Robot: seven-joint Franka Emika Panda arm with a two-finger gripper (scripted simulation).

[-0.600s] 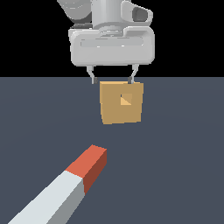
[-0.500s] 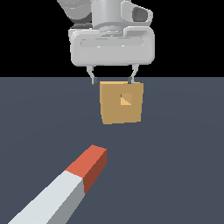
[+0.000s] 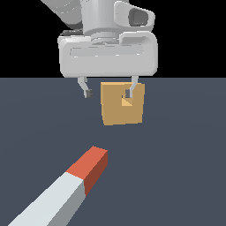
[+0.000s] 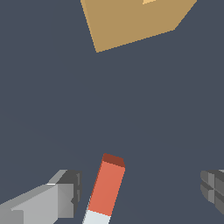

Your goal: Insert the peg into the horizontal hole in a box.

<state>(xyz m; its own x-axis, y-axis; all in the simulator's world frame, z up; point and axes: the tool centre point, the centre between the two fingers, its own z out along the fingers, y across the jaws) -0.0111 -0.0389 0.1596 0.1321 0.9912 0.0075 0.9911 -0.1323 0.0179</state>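
The peg (image 3: pixel 66 187) lies on the dark floor, pale grey with a red-orange end pointing toward the box. The tan-orange box (image 3: pixel 122 104) stands farther back, its small square hole (image 3: pixel 127 101) in the middle of the face. My gripper (image 3: pixel 108 93) hangs open and empty above the floor, in front of the box in the exterior view. In the wrist view the peg's red end (image 4: pixel 106 185) lies between my two fingertips (image 4: pixel 70 192), nearer one of them and untouched. The box (image 4: pixel 133 19) shows beyond it.
The dark grey floor (image 3: pixel 176 167) spreads all around the peg and box. Nothing else stands on it.
The gripper has moved toward the camera and a little lower, still open above the floor near the box. The peg and box have not moved.
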